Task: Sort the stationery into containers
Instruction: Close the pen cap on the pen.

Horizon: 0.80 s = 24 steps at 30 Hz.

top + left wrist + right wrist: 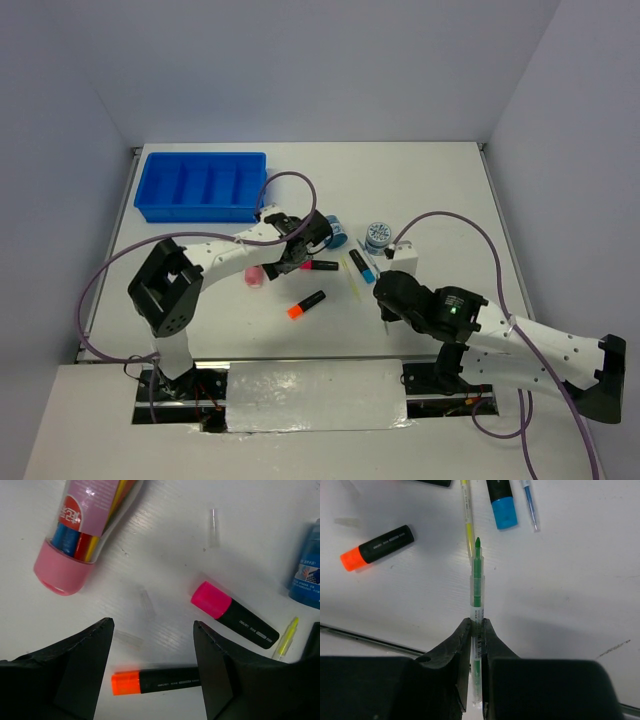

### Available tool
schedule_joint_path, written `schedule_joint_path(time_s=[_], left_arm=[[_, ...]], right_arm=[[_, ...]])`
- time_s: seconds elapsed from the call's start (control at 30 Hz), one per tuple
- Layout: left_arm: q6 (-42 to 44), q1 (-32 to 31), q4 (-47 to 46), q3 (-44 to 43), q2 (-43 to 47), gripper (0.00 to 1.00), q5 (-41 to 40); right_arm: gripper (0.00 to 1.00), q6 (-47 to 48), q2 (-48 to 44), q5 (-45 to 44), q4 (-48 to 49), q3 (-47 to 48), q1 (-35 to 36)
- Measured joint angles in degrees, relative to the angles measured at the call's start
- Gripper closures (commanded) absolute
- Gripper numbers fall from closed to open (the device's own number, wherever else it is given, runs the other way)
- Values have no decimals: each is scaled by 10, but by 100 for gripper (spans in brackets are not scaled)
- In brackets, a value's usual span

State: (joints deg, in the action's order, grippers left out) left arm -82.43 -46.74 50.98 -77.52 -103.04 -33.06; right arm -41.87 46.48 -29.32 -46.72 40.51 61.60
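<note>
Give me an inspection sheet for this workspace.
Surface: white table, no spills seen.
Job's things: blue tray looks empty; pink tube, orange-ended marker, pink-ended marker, blue-ended marker, yellow pen, thin blue pen, two blue jars loose on the table.
Clutter: nothing seen.
End effectors: left end effector open above the markers; right end effector shut on a green pen.
Cables: purple cables loop over the table from both arms.
Surroundings: plain pale walls.

Left hand point(152, 625) jaws apart, pointing down; right hand point(476, 623) pinched on green pen point(477, 575).
</note>
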Motion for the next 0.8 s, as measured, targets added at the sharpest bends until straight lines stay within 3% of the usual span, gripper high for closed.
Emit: schedule_joint_path(time_s=[0.37,0.53,0.8], left_arm=[[12,21,-67,39,-16,31,52],[10,21,-76,50,-33,40,63],[-1,21,-83,67,-38,42,68]], right_arm=[[100,16,2,7,11,-5,0],[100,19,4,13,19,-8,0],[100,24,6,16,21,-8,0]])
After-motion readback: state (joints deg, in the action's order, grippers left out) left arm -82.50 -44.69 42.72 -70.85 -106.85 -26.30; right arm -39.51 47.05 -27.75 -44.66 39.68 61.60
